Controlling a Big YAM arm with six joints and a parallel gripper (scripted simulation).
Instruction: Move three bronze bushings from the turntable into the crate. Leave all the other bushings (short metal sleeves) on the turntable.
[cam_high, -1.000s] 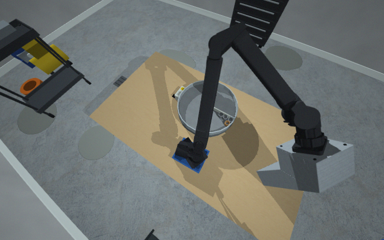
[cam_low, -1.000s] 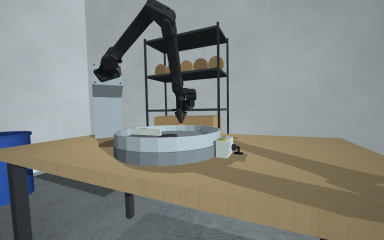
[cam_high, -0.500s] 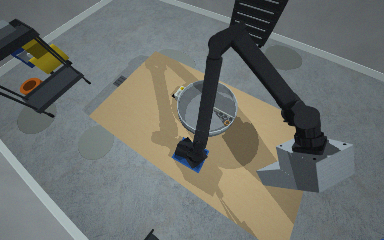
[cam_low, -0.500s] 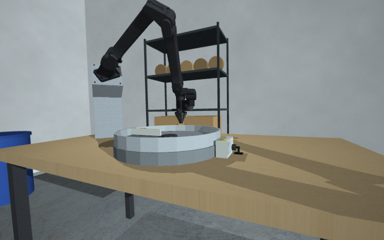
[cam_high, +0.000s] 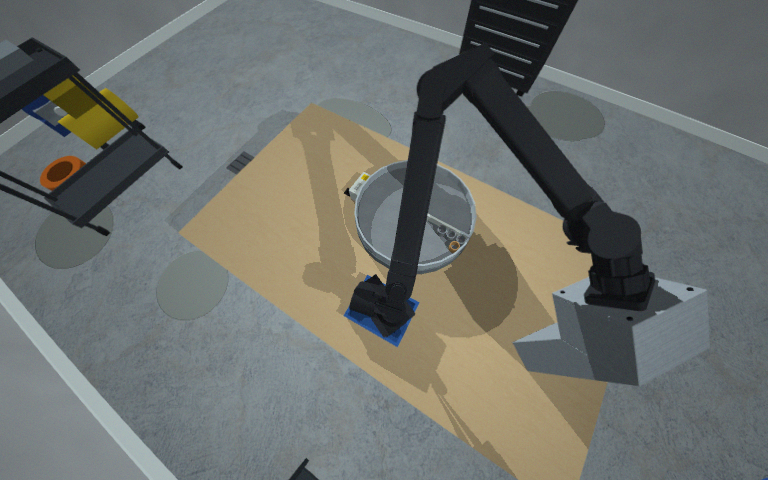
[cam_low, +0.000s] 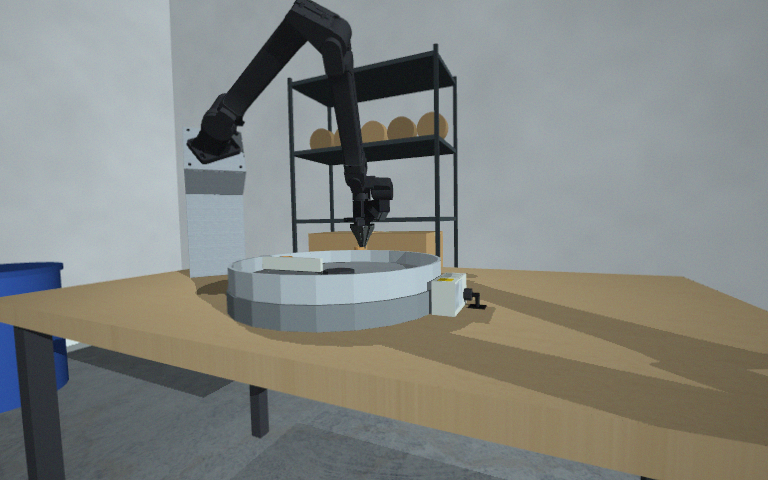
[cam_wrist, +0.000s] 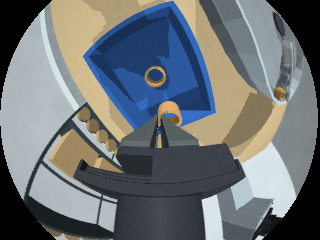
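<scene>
Gripper (cam_wrist: 162, 128) pinched a bronze bushing (cam_wrist: 170, 112) above the blue crate (cam_wrist: 120, 60), at seven o'clock from the turntable (cam_high: 370, 240) on the table (cam_high: 254, 237), poised to drop it beside another bushing (cam_wrist: 155, 76) lying inside.

Workshop: concrete floor, steel shelf rack (cam_low: 436, 169).

From the wrist camera I see the gripper (cam_wrist: 162, 135) pinched on a bronze bushing (cam_wrist: 170, 112), which pokes out past the fingertips. Below it sits the blue crate (cam_wrist: 114, 67) on the tan table (cam_wrist: 230, 103). One bronze bushing in the crate (cam_wrist: 155, 76) lies open end up. Upper right, the grey turntable (cam_wrist: 243, 23) rim, with another bronze bushing on it (cam_wrist: 280, 94).
</scene>
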